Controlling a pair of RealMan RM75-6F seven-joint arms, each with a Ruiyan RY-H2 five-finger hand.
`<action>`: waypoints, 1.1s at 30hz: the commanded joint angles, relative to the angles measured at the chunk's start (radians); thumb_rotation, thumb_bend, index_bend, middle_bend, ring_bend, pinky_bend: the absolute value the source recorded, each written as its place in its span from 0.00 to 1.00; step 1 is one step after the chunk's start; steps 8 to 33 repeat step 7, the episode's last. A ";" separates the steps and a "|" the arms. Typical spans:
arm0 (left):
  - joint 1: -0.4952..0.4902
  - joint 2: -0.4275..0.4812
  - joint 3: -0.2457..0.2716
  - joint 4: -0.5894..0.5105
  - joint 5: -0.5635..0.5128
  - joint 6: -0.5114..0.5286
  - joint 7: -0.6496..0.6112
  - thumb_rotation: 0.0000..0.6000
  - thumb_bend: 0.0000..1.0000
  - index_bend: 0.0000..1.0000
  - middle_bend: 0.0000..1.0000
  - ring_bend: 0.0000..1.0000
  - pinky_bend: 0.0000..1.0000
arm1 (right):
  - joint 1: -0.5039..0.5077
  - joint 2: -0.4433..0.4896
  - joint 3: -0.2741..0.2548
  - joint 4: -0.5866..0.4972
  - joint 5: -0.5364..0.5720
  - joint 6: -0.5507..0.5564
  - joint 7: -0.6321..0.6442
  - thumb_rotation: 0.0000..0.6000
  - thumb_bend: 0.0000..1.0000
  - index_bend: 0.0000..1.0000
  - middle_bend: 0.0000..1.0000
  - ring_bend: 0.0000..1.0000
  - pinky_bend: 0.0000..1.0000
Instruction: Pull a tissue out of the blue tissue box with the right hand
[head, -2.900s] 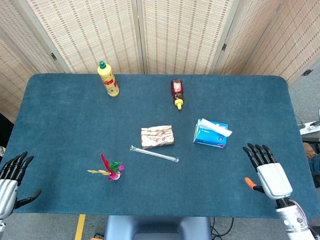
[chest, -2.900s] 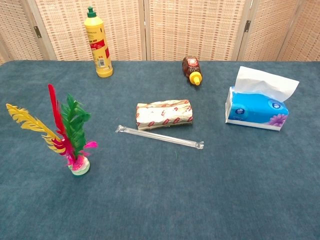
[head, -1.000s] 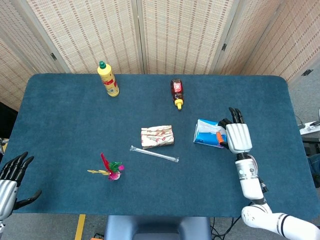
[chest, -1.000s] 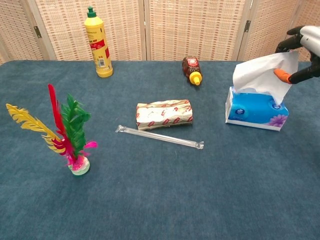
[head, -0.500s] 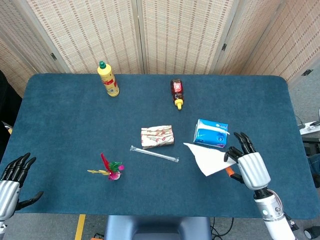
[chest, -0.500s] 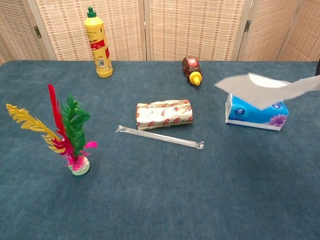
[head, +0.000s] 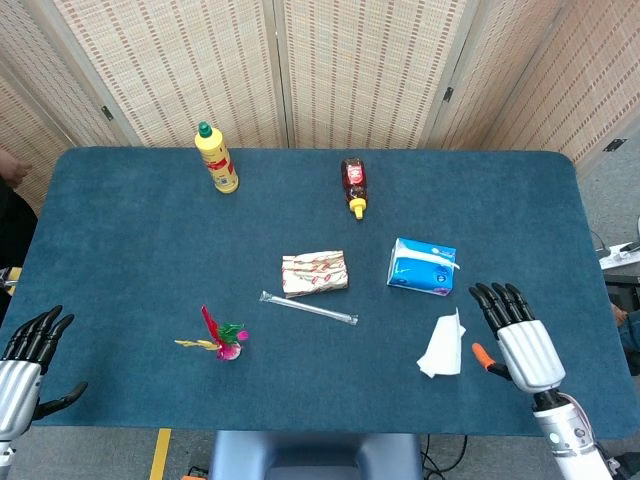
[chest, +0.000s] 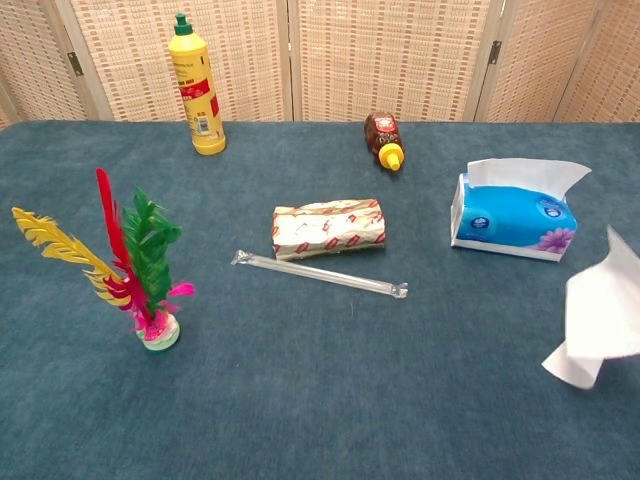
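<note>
The blue tissue box (head: 421, 267) (chest: 511, 216) sits right of the table's centre, with a fresh white sheet (chest: 526, 173) standing out of its top. A pulled-out white tissue (head: 441, 346) (chest: 598, 322) is loose and crumpled near the front edge, in front of the box. My right hand (head: 522, 342) hovers just right of that tissue, fingers spread, holding nothing and apart from it. My left hand (head: 22, 362) is at the front left corner, fingers apart and empty. Neither hand shows in the chest view.
A yellow bottle (head: 217, 160) stands at the back left. A brown sauce bottle (head: 353, 186) lies at the back centre. Mid-table lie a printed packet (head: 315, 273) and a wrapped straw (head: 308, 307). A feather shuttlecock (head: 223, 341) stands front left.
My right hand pulled a tissue up out of the box, carried it toward the front edge and let it go. The tissue has dropped beside the hand. The left hand stayed put.
</note>
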 joint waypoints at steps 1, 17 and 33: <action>0.000 0.000 0.000 0.000 -0.001 0.000 0.000 1.00 0.25 0.00 0.00 0.00 0.14 | -0.010 0.015 0.001 -0.013 -0.002 0.008 -0.003 1.00 0.14 0.00 0.00 0.00 0.00; -0.001 0.000 -0.001 0.000 -0.003 0.000 -0.002 1.00 0.25 0.00 0.00 0.00 0.14 | -0.022 0.037 0.001 -0.032 -0.010 0.012 -0.007 1.00 0.13 0.00 0.00 0.00 0.00; -0.001 0.000 -0.001 0.000 -0.003 0.000 -0.002 1.00 0.25 0.00 0.00 0.00 0.14 | -0.022 0.037 0.001 -0.032 -0.010 0.012 -0.007 1.00 0.13 0.00 0.00 0.00 0.00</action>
